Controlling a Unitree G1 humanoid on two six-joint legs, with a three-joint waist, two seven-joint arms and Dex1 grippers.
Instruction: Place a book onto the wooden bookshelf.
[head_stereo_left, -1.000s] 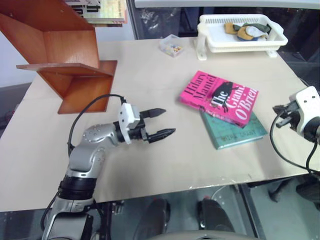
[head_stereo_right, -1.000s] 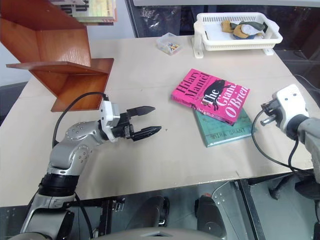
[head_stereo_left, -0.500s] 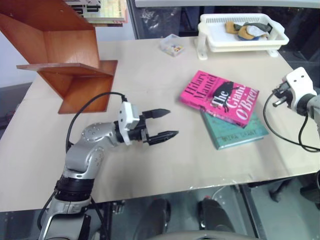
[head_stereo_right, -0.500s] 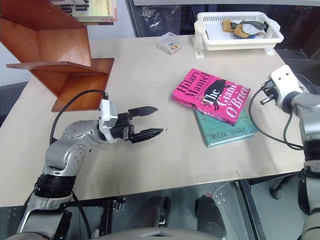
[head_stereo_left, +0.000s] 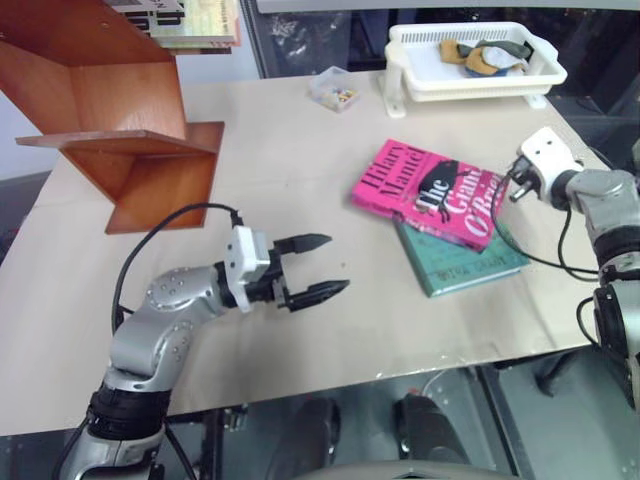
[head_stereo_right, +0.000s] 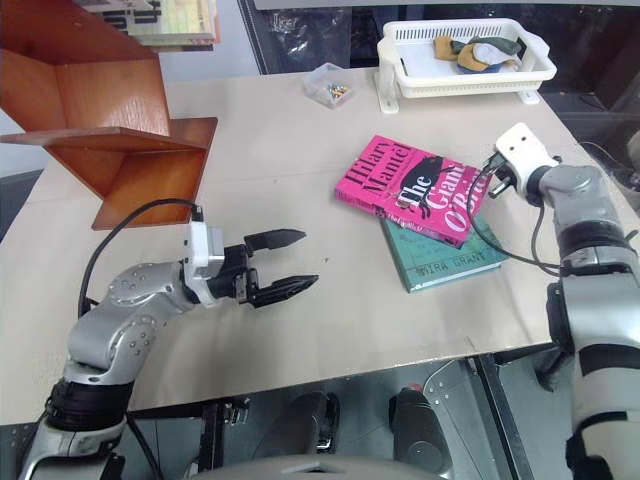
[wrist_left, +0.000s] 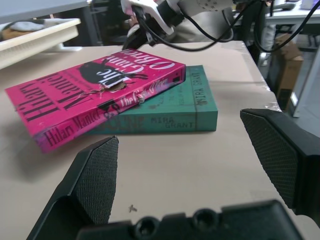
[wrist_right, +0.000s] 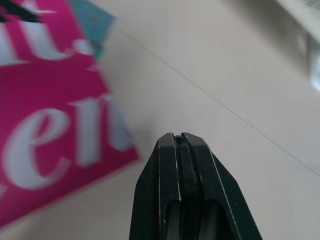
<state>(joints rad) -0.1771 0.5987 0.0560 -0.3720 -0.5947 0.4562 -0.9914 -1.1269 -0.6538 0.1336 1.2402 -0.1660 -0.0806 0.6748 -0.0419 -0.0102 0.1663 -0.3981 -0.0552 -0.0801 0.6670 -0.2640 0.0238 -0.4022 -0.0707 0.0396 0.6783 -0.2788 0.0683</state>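
Observation:
The bright pink book (head_stereo_left: 428, 190) lies flat at the table's right middle, resting askew on a thin teal book (head_stereo_left: 468, 264). My right gripper (head_stereo_left: 512, 186) is shut, and its tip hovers just past the pink book's (wrist_right: 45, 125) far right corner, over bare table. Nothing is between its closed fingers (wrist_right: 170, 150). My left gripper (head_stereo_left: 335, 264) stands open near the table's middle left, pointing level toward both books (wrist_left: 95, 95), well short of them. The reddish-brown wooden bookshelf (head_stereo_left: 125, 130) stands at the far left.
A white basket tray (head_stereo_left: 405, 75) holding cloth items sits at the far right corner. Beside it is a small clear box (head_stereo_left: 337, 88). Some stacked books (head_stereo_left: 195, 20) lie behind the shelf. The table's front edge runs close below the left arm.
My right arm has swung forward and inward from the table's right edge up to the pink book's corner. The left gripper has drawn back slightly, still open. The camera has shifted a little.

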